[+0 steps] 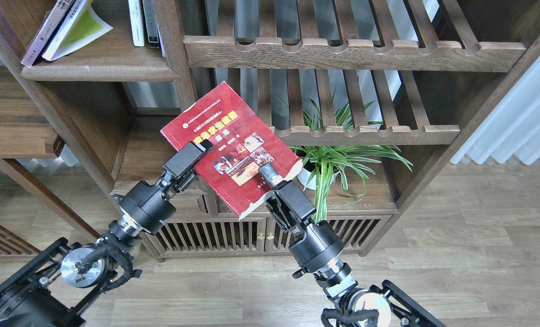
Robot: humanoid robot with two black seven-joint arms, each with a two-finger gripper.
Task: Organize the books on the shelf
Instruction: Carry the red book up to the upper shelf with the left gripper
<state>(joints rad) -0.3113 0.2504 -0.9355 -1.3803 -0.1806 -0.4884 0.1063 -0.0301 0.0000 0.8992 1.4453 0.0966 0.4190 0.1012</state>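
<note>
The red book, with a yellow title and photos, is held in the air, tilted, in front of the bookcase's middle post. My left gripper is shut on its left edge. My right gripper is opening at its lower right edge. The shelf, a solid brown board with a rounded lip, is at the upper left, above and left of the book. On it lean the lime-yellow book and the maroon book, tilted to the right.
Thin white and dark upright books stand at the shelf's right end by the post. Slatted racks fill the right side. A potted spider plant stands below them. The lower drawer-top board lies behind my left gripper.
</note>
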